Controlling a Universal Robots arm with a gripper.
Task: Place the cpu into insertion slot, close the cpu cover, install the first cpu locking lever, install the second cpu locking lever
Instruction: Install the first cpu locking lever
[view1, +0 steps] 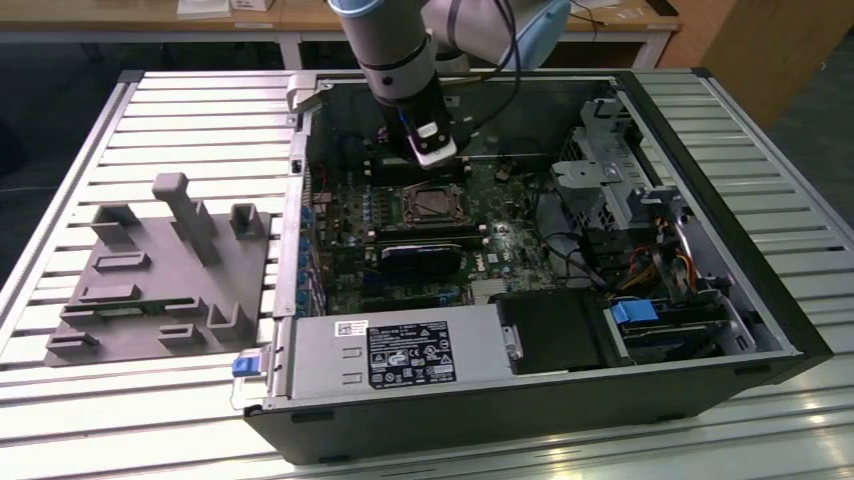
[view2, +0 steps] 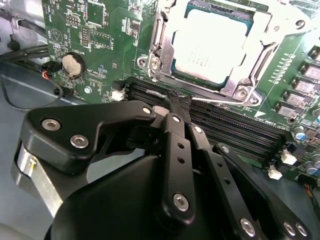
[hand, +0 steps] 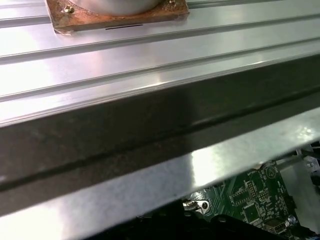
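The cpu, a dull silver square, lies in the insertion slot on the green board. The cpu cover, a silver frame with a square window, lies flat over it. A thin wire locking lever runs along the socket edge beside the memory slots. My gripper has its black fingers pressed together on this lever. In the exterior view the gripper hangs inside the open computer case, just behind the socket.
Long black memory slots lie right by the fingertips, and a coin battery sits nearby. A black block, a power supply and a drive cage crowd the case. A grey fixture stands on the slatted table.
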